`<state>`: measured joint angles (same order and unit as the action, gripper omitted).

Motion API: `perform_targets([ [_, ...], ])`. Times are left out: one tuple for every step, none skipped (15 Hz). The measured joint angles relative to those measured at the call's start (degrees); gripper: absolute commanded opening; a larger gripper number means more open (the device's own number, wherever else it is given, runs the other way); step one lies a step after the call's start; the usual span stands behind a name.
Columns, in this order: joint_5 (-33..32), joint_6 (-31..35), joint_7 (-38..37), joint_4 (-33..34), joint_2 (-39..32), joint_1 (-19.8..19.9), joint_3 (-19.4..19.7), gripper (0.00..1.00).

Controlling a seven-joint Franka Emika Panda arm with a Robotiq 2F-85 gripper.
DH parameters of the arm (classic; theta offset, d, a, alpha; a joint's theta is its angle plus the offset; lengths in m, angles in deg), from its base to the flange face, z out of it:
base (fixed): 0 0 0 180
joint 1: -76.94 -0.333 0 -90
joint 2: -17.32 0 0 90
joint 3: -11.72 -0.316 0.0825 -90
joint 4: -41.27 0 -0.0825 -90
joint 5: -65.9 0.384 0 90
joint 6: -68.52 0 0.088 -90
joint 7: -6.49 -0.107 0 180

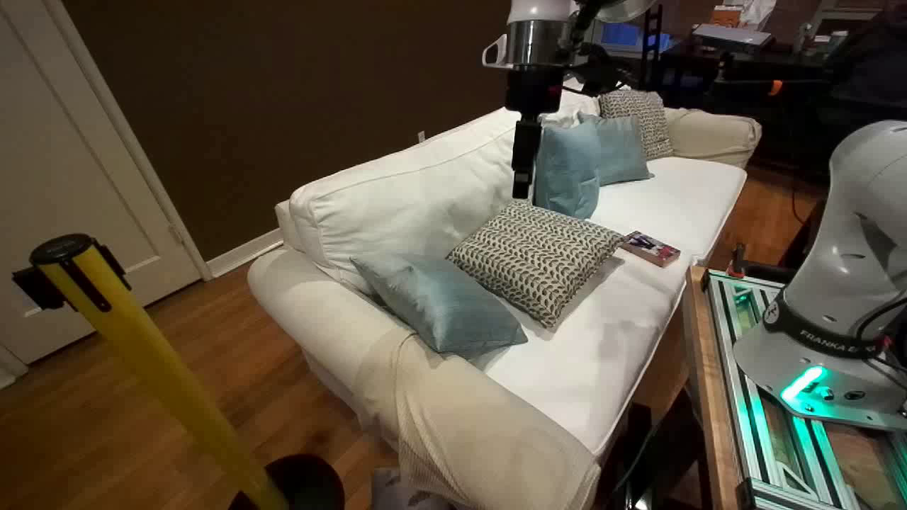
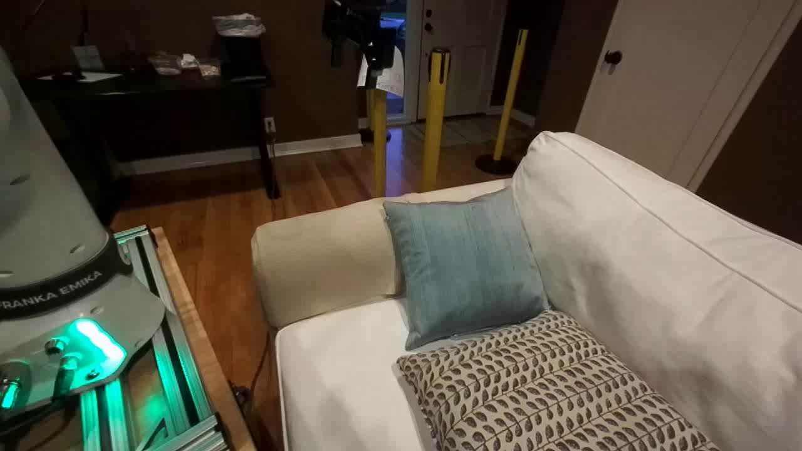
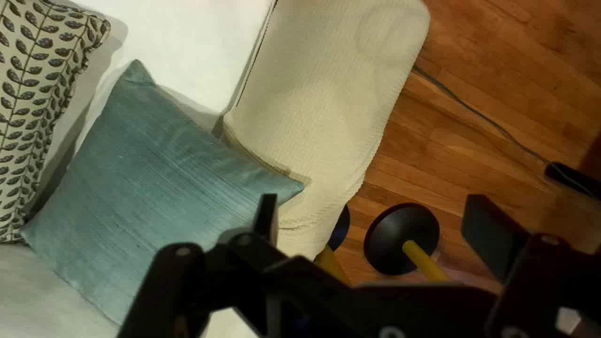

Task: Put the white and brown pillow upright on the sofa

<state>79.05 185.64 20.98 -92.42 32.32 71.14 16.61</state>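
Note:
The white and brown pillow (image 1: 542,258), with a leaf pattern, lies flat on the seat of the white sofa (image 1: 411,202), close to the backrest. It also shows in an exterior view (image 2: 551,394), cut by the lower edge, and at the left edge of the wrist view (image 3: 28,108). A similar patterned pillow (image 1: 641,120) leans upright at the sofa's far end. My gripper (image 1: 523,188) is raised above the sofa, apart from the pillows. In the wrist view the gripper (image 3: 371,202) is open, its fingers wide apart with nothing between them.
A light-blue pillow (image 1: 446,301) leans by the near sofa arm (image 3: 314,103), beside the patterned pillow. Two more blue pillows (image 1: 567,170) stand against the backrest. A small box or book (image 1: 650,248) lies on the seat. Yellow posts (image 2: 435,119) stand beyond the sofa arm.

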Motion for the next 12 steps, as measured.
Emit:
perform_targets([
  [0.0, 0.0, 0.0, 0.0, 0.0, 0.0, 0.0, 1.0],
  [0.0, 0.0, 0.0, 0.0, 0.0, 0.0, 0.0, 1.0],
  [0.0, 0.0, 0.0, 0.0, 0.0, 0.0, 0.0, 1.0],
  [0.0, 0.0, 0.0, 0.0, 0.0, 0.0, 0.0, 1.0],
  [0.0, 0.0, 0.0, 0.0, 0.0, 0.0, 0.0, 1.0],
  [0.0, 0.0, 0.0, 0.0, 0.0, 0.0, 0.0, 1.0],
  [0.0, 0.0, 0.0, 0.0, 0.0, 0.0, 0.0, 1.0],
  [0.0, 0.0, 0.0, 0.0, 0.0, 0.0, 0.0, 1.0],
  [0.0, 0.0, 0.0, 0.0, 0.0, 0.0, 0.0, 1.0],
  [0.0, 0.0, 0.0, 0.0, 0.0, 0.1, -0.1, 1.0],
  [0.0, 0.3, -0.6, 0.0, -0.1, 0.5, -0.4, 1.0],
  [0.0, 1.4, -2.1, 0.1, -0.6, 0.8, -0.7, 1.0],
])
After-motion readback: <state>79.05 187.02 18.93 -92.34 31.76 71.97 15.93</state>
